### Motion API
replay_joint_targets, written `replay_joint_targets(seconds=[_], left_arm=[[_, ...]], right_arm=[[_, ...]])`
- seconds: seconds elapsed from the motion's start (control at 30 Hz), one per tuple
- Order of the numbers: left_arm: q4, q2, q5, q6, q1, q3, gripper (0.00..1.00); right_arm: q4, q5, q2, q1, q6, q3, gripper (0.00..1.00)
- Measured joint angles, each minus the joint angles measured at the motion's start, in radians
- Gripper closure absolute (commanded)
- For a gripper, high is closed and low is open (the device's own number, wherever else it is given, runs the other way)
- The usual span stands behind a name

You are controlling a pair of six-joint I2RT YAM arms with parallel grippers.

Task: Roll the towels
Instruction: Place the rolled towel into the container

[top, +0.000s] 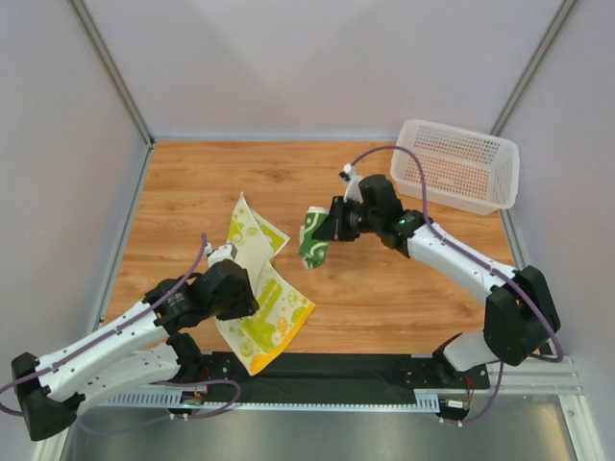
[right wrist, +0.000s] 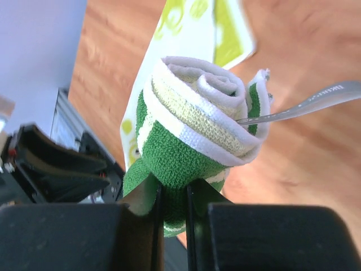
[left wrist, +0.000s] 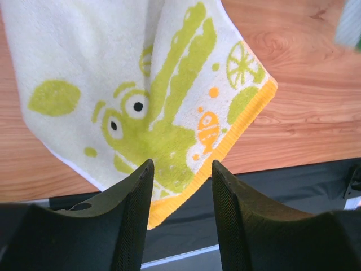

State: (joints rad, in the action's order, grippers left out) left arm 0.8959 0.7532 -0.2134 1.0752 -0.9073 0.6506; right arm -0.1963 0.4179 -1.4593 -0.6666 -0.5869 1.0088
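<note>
From above and behind the arm bases we look down on the whole light-brown wooden tabletop [top: 404,288]. Our left wrist view hangs close over the cream-yellow towel with lime-green figures [left wrist: 141,84]. Our right wrist view sits closer still, against the rolled green-and-white terry towel [right wrist: 180,158]. All three views share the cream-yellow towel.

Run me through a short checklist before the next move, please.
1. Green towel rolled: ok.
2. Right fingers shut on it: ok.
3. Yellow towel rolled: not ok, it lies unrolled.
4. Left fingers open: ok.
5. Basket out of the way: ok.
</note>
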Motion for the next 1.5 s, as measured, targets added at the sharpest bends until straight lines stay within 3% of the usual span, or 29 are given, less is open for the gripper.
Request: replay_joint_targets(seconds=[0.37, 0.6, 0.77, 1.23, 1.5], left_arm=[[0.105, -0.024, -0.088, -0.149, 0.000, 0.085, 0.49], [0.205, -0.053, -0.138, -0.253, 0.000, 0.265, 0.44], [0.251, -0.056, -0.190, -0.336, 0.000, 0.365, 0.41], [0.279, -0.144, -0.245, -0.386, 0.000, 0.343, 0.30], [0.283, -0.145, -0.269, -0.385, 0.000, 0.337, 0.28]], right_arm=[[-0.163, 0.100, -0.055, 0.509, 0.082, 0.352, 1.00], [-0.159, 0.187, -0.248, 0.766, 0.061, 0.545, 1.00], [-0.165, 0.240, -0.426, 0.837, 0.060, 0.710, 1.00], [-0.202, 0.440, -0.914, 0.922, 0.123, 1.179, 1.00], [-0.351, 0.470, -1.193, 0.937, 0.161, 1.338, 0.95]])
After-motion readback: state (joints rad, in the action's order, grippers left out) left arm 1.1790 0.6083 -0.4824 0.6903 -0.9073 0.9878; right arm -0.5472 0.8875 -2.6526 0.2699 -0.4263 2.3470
